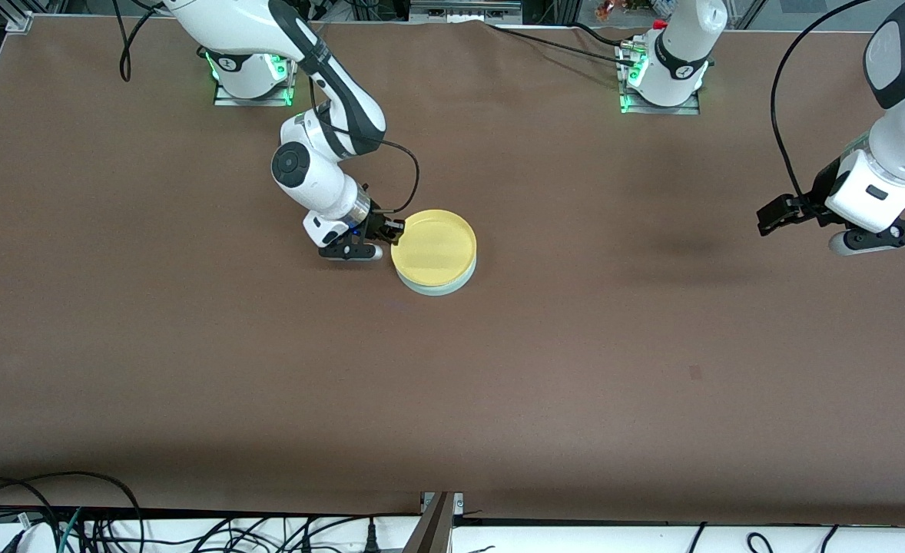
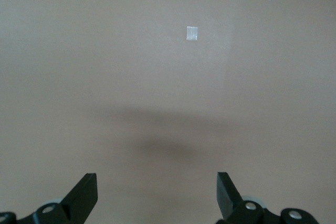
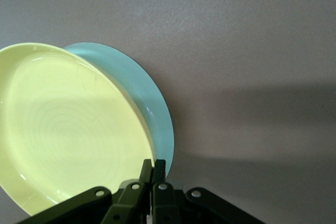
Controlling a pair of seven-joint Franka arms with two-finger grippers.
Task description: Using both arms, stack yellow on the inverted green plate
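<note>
The yellow plate (image 1: 433,244) lies upright on top of the mint-green plate (image 1: 439,289), near the middle of the table; only a crescent of the green one shows on the side nearer the front camera. My right gripper (image 1: 393,228) is shut on the yellow plate's rim at the edge toward the right arm's end. In the right wrist view the fingers (image 3: 146,167) pinch the rim of the yellow plate (image 3: 68,129), with the green plate (image 3: 144,90) under it. My left gripper (image 1: 890,235) waits open and empty in the air over the left arm's end of the table (image 2: 157,178).
The brown table (image 1: 575,346) carries a small pale tape mark (image 1: 694,372), which also shows in the left wrist view (image 2: 192,33). Cables run along the table's near edge (image 1: 191,530).
</note>
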